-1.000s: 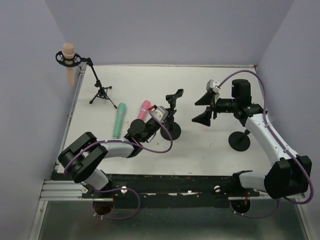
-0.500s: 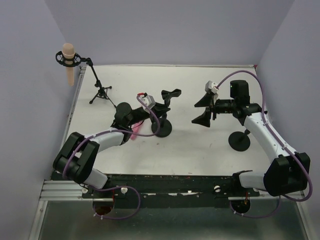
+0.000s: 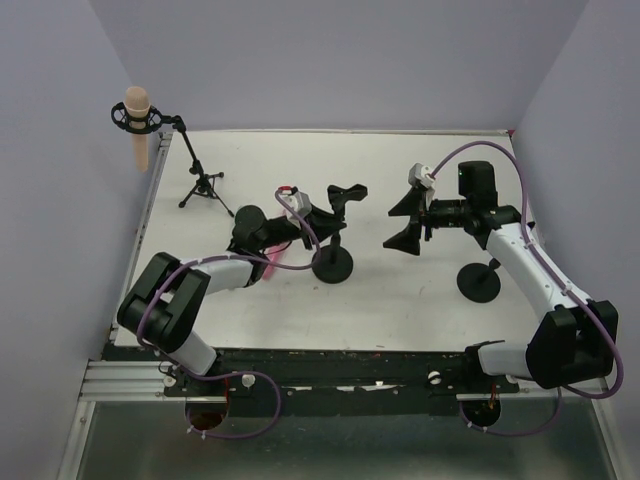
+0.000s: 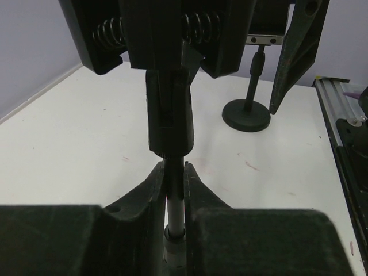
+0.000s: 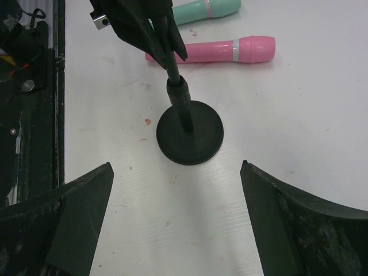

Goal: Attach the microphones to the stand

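3 mics, 3 stands. The peach mic (image 3: 136, 118) sits upright in the ring mount of the tripod stand (image 3: 203, 188), far-left corner. The teal mic (image 5: 208, 9) & pink mic (image 5: 218, 50) lie flat on the tabletop (image 5: 322, 115), side by side, not touching, just left of the mid stand (image 5: 190, 136). My left hand (image 4: 174, 178) is clenched on that stand's thin pole, below its spring clip (image 4: 167, 34). My right hand (image 3: 410, 218) hangs over the tabletop, spread wide, released. The 3rd stand (image 3: 479, 282), round base, is by my right arm, which hides its top. From above, teal is hidden under my left arm & pink shows only a sliver. In the right wrist view the frame edge cuts teal off.
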You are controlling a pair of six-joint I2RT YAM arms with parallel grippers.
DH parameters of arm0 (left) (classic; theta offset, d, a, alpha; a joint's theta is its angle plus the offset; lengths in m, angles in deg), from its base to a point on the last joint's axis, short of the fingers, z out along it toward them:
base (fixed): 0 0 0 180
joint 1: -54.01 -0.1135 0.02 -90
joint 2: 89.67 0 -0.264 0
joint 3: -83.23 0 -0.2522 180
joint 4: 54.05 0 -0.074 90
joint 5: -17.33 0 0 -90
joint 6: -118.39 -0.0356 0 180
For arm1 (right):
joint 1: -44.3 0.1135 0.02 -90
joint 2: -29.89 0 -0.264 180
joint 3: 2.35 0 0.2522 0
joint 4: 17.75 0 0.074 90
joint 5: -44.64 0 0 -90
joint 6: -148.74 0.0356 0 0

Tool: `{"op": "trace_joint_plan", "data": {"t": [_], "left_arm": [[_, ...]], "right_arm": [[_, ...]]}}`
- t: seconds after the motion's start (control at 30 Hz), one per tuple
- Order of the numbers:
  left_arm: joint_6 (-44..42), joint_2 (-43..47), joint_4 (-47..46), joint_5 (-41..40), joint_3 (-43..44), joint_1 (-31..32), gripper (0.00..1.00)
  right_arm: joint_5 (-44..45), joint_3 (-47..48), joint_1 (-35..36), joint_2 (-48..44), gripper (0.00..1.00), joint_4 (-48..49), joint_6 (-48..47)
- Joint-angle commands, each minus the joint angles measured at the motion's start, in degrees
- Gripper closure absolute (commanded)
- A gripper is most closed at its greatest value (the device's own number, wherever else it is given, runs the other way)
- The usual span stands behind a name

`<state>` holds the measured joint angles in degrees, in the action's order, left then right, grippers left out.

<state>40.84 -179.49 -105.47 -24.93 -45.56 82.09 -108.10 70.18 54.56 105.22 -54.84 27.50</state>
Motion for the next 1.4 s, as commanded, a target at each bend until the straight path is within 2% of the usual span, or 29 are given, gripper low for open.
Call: {"op": "trace_joint_plan", "data": {"t": [0.0,0.1,0.17,0.27,0.37,0.47,0.53,0.57,0.63,0.7,0.8,1.03,1.13,1.23,1.27,1.37], "left_arm": [[-1.4,2.0,-2.9,-4.7,-3.4,-0.1,0.64],[-1.2,4.4,-2.0,-7.6,-5.2,0.0,0.38],[-1.0,6.4,-1.6,-9.4,-6.5,-0.1,0.27],[-1.6,11.2,1.9,-14.0,-9.1,0.0,0.19],[-2.0,17.8,8.9,-18.6,-11.6,-0.2,0.17],[0.1,26.9,23.4,-26.7,-12.9,-0.3,0.11],[3.9,31.6,38.7,-35.1,-10.3,-0.7,0.08],[4.9,33.1,46.9,-39.4,-8.4,-1.4,0.01],[6.5,34.4,59.1,-43.9,-3.4,-3.3,0.01],[8.2,33.8,67.2,-44.3,0.1,-6.5,0.01],[9.3,30.6,73.3,-44.3,3.5,-10.3,0.01],[10.7,17.9,78.5,-47.4,8.4,-16.0,0.02],[12.5,11.9,83.7,-53.6,12.4,-16.0,0.07],[13.2,10.8,83.8,-55.6,11.9,-15.9,0.09],[13.3,11.0,83.4,-56.3,11.5,-15.9,0.17],[13.6,10.6,83.8,-57.7,11.4,-16.0,0.17]], "right_arm": [[-1.8,-0.3,-0.3,0.7,0.0,-1.7,-1.3],[-1.8,-0.1,-0.2,0.9,0.0,-2.2,-1.8],[-1.8,0.0,-0.2,1.0,0.0,-2.3,-1.7],[-1.6,0.1,-0.3,0.9,0.0,-2.6,-2.0],[-1.5,0.1,-0.3,0.9,0.0,-2.8,-2.2],[-1.2,0.2,-0.3,0.8,0.0,-3.1,-2.7],[-1.1,0.3,-0.3,0.8,0.0,-3.1,-2.9],[-1.1,0.3,-0.3,0.8,0.0,-3.3,-2.9],[-1.0,0.3,-0.3,0.4,0.0,-3.1,-2.9],[-0.8,0.2,-0.3,0.2,0.0,-2.9,-2.9],[-0.7,0.0,-0.3,-0.1,0.0,-2.7,-2.9],[-1.4,-0.1,-0.4,-0.7,0.0,-2.6,-2.6],[-1.9,-0.1,-0.3,-0.8,0.0,-2.5,-2.4],[-2.1,-0.1,-0.3,-0.7,0.0,-2.7,-2.5],[-2.1,-0.1,-0.3,-0.7,0.0,-2.8,-2.5],[-2.0,-0.1,-0.3,-0.6,0.0,-2.8,-2.7]]}}
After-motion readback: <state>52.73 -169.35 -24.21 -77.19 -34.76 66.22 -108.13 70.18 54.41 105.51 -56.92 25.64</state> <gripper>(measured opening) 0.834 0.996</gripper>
